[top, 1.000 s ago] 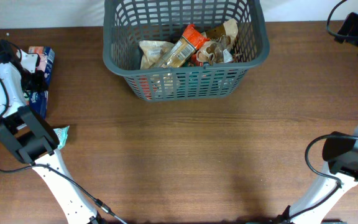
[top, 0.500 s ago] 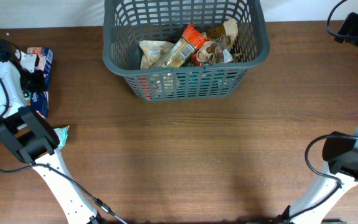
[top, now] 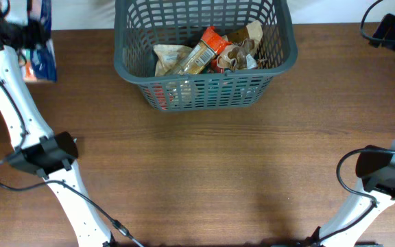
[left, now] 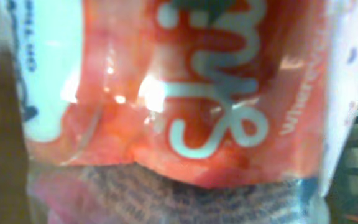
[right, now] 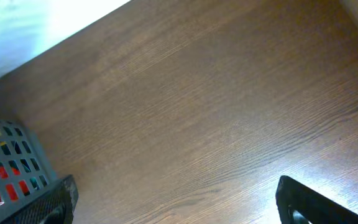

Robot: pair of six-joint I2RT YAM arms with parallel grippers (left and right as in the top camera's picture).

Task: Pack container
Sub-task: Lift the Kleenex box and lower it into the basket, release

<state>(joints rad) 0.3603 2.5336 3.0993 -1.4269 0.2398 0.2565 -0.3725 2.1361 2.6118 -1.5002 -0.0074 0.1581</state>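
Since a second ago, your left tool (top: 20, 33) has risen from the desk (top: 197, 171) and moved toward the far left corner. It has carried the snack package (top: 44, 58) along. That package lay flat on the wood under the tool before; now it hangs in the air above the far left of the desk, clamped in the left tool. The left arm's elbow has swung up and slightly inward. Your right tool (right: 176, 202) has not moved, and its fingers are spread wide with nothing between them.

In the left wrist view the snack package (left: 185, 106) fills almost the whole picture, blurred. It has a red-orange face with looping white lettering and a white panel on one side.

The container (top: 204, 92), a large dark grey lattice basket, stands at the far middle of the desk. It lies to the right of the left tool and well apart from it, with bare wood between them. The held package is outside the basket, not over its rim. Several packets already lie inside, one with an orange top (top: 211, 41).

From the right tool, the container (right: 8, 158) lies to the left. One corner shows at the edge of the right wrist view, with coloured wrappers visible through the slots. The rest of that view is brown wood.
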